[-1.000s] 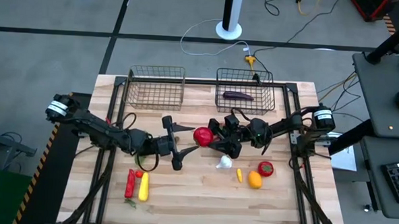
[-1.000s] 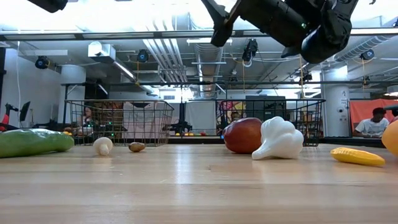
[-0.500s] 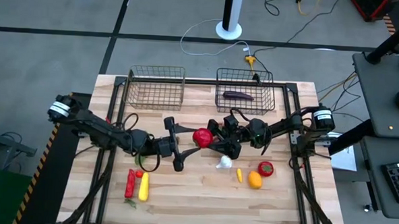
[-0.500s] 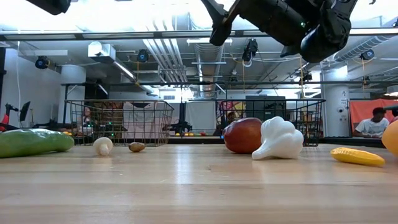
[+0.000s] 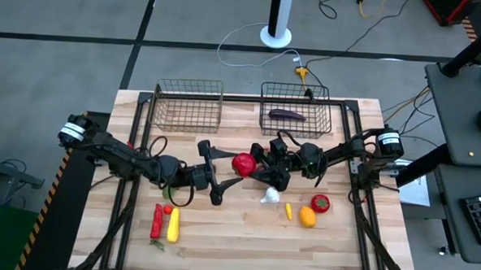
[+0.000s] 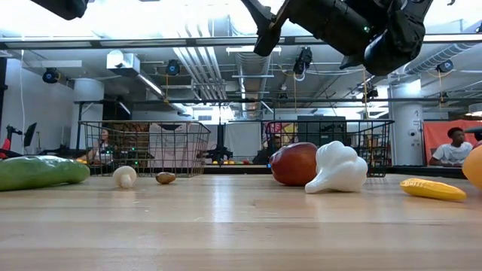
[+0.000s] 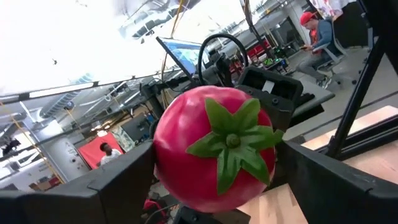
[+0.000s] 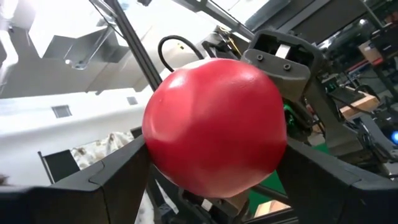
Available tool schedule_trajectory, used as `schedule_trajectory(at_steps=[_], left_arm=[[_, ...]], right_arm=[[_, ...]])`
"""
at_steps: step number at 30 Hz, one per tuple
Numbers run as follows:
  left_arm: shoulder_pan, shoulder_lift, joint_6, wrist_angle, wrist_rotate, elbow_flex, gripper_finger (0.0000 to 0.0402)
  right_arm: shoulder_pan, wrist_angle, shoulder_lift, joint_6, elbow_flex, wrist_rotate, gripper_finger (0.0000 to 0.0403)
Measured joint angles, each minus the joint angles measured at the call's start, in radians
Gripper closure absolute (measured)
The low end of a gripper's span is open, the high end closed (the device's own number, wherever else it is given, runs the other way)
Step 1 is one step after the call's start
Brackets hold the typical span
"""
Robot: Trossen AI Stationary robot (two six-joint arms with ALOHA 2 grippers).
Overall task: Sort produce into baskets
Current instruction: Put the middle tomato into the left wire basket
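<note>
Red tomato (image 5: 243, 164) with green star-shaped calyx, glossy and round, at centre of the high view, raised above the counter (image 5: 236, 241). Held between the fingers of the right gripper (image 5: 256, 162), pressed against both flanks; left gripper (image 5: 216, 174) just beside, fingers spread wide around the same fruit, contact not discernible. Calyx side facing the left wrist camera, smooth base facing the right wrist camera.

Below and right of centre: white garlic-like piece (image 5: 270, 196), small yellow piece (image 5: 288, 211), orange round fruit (image 5: 307, 216), second red tomato (image 5: 320, 204). Lower left: long red pepper (image 5: 156, 220) lying beside long yellow piece (image 5: 172, 224), small red and green bits above them, partly hidden by the left arm.

At the upper edge of the counter, two wire baskets: left basket (image 5: 189, 105), and right basket (image 5: 295, 109) containing a long purple aubergine (image 5: 287, 115).

Low view: dark-red round fruit (image 6: 294, 163) touching the white piece, long green vegetable (image 6: 41, 172) at far left, people seated in the room beyond.
</note>
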Motion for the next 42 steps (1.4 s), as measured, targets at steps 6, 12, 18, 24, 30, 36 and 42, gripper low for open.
schedule_trajectory(at_steps=[6, 12, 18, 24, 30, 36, 42], left_arm=[[0.026, 0.0, -0.008, 0.004, 0.012, 0.0, 0.0075], [0.037, 0.0, -0.016, 0.006, 0.037, 0.0, 0.0087], [0.037, 0.0, -0.03, 0.005, 0.035, 0.0, 0.0124], [0.036, 0.0, -0.051, 0.004, 0.033, 0.0, 0.0137], [0.035, 0.0, -0.085, -0.012, 0.021, 0.0, 0.0139], [0.028, -0.002, -0.136, -0.016, 0.012, -0.001, 0.014], [-0.005, -0.005, -0.14, -0.018, -0.061, -0.002, 0.014]], right_arm=[[-0.001, -0.007, 0.0, 0.0, 0.0, 0.028, 0.0094], [0.0, -0.007, 0.0, -0.001, 0.0, 0.029, 0.0094], [0.0, -0.007, 0.0, 0.0, 0.0, 0.027, 0.0094], [-0.001, -0.007, 0.0, 0.018, 0.0, 0.022, 0.0087], [-0.001, -0.015, 0.0, 0.04, 0.0, 0.021, 0.0059], [-0.005, -0.032, 0.0, 0.072, 0.0, 0.021, 0.0045], [-0.005, -0.052, -0.003, 0.079, 0.0, 0.028, 0.0044]])
